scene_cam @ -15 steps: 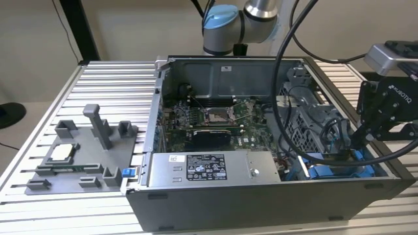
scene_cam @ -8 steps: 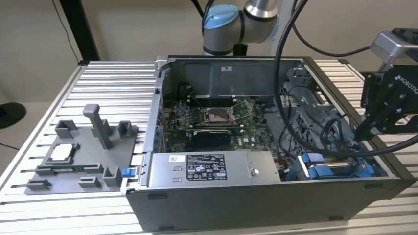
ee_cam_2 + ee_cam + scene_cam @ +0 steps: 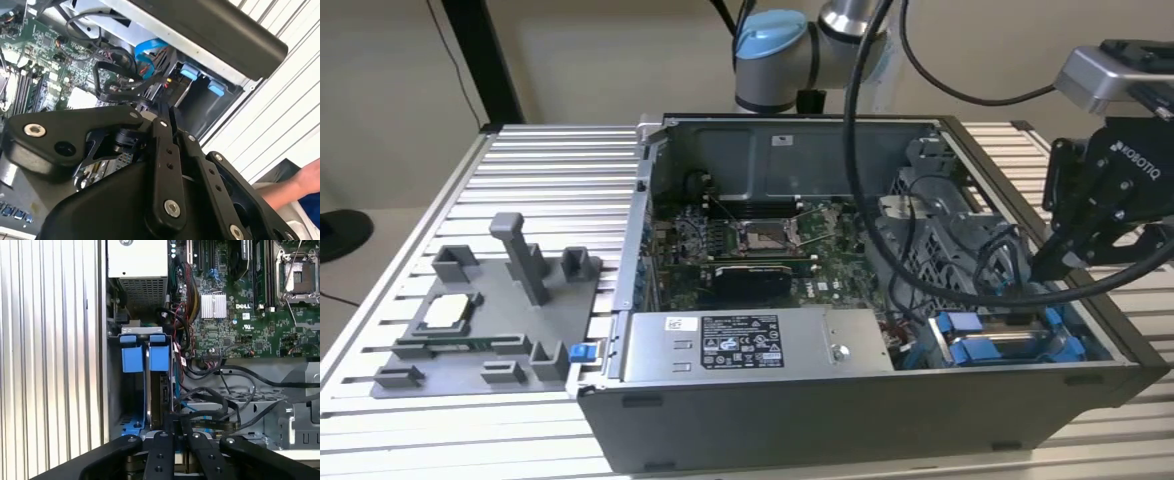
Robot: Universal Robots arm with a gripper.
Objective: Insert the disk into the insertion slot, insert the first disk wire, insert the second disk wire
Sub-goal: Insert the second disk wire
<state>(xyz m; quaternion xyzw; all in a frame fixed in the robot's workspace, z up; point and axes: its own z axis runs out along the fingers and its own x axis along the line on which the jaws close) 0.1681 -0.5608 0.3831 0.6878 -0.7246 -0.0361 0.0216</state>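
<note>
My pincer (image 3: 1050, 268): hangs over the near corner of the computer case (image 3: 854, 420), at the exterior view's right, tips pointing down into it.
My fingers (image 3: 162, 452): pressed together in both wrist views. I cannot tell whether anything is pinched between them.
Disk (image 3: 161, 390): sits in its blue frame inside the slot (image 3: 1007, 345), off to one side of my tips.
Wires (image 3: 202, 413): black loops lie just beside my tips.
Power box (image 3: 761, 343): in the case, to the slot's left in the exterior view.
Hand (image 3: 305, 182): a person's, outside the case.
</note>
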